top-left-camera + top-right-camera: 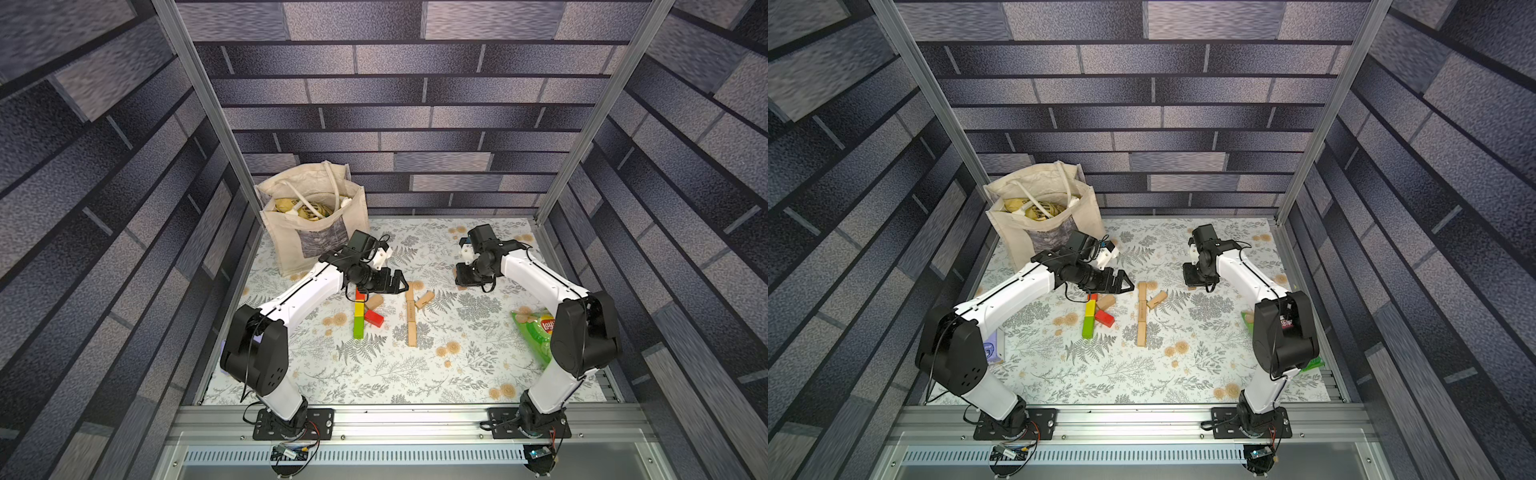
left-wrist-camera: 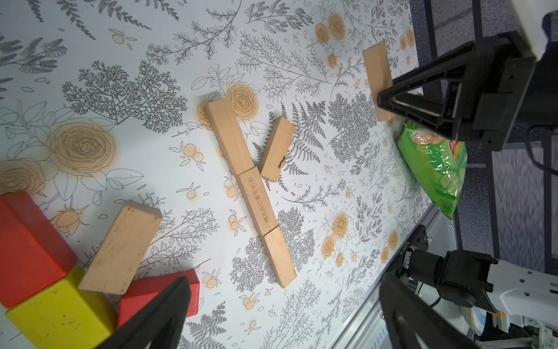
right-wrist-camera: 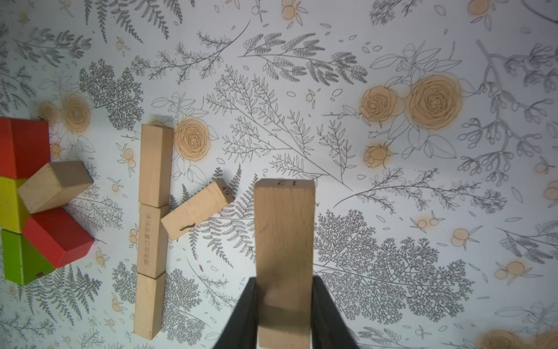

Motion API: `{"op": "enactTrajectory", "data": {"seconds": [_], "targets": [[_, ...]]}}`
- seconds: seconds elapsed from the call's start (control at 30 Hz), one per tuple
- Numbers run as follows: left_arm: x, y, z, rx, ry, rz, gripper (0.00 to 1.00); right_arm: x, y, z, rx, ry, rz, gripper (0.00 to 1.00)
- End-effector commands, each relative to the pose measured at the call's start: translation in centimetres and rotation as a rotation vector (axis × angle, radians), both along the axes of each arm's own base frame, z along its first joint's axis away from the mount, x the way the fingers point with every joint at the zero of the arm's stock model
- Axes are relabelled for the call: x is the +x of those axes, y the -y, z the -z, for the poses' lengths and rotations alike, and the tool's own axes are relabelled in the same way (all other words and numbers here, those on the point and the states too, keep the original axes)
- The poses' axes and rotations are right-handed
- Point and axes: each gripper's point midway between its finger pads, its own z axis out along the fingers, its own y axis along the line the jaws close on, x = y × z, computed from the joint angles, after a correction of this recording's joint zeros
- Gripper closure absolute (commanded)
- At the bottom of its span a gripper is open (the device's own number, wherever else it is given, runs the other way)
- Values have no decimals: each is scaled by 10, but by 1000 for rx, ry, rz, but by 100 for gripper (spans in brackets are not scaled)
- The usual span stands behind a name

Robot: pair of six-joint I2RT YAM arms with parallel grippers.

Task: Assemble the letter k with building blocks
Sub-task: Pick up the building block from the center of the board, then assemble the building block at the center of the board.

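Observation:
Three plain building blocks (image 1: 411, 318) lie end to end in a straight line on the floral table, and a fourth plain block (image 1: 424, 299) leans diagonally against the line's far half. Left of them a red, yellow and green column (image 1: 358, 320) has a plain block (image 2: 120, 247) and a red block (image 2: 151, 290) angled off it. My left gripper (image 1: 401, 284) hovers open over that coloured group, with nothing between its fingers. My right gripper (image 3: 285, 302) is shut on another plain block (image 3: 283, 241), held well above the table to the right of the line.
A cloth tote bag (image 1: 311, 216) stands at the back left. A green crisp packet (image 1: 534, 332) lies at the right edge beside the right arm. The metal rail (image 1: 415, 419) runs along the table's front.

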Motion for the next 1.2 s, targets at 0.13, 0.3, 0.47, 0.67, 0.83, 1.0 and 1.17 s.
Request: {"op": "enactTrajectory", "data": {"seconds": [0.13, 0.3, 0.47, 0.67, 0.83, 1.0, 1.17], "targets": [[-25, -12, -12, 8, -12, 22, 0, -92, -22, 34, -41, -155, -109, 100], [-29, -19, -9, 17, -5, -27, 0, -118, -22, 53, -74, -215, -176, 100], [-35, -26, -4, 29, -9, -55, 0, -126, -28, 69, -128, -244, -262, 100], [-37, -28, 0, 40, -19, -58, 0, -116, -39, 76, -141, -182, -310, 100], [-34, -29, 1, 45, -20, -58, 0, -107, -53, 75, -110, -131, -361, 100], [-31, -29, 5, 44, -27, -61, 0, -104, -56, 86, -138, -144, -405, 100], [-30, -27, 7, 26, -32, -54, 0, -90, -68, 83, -148, -111, -424, 100]]}}
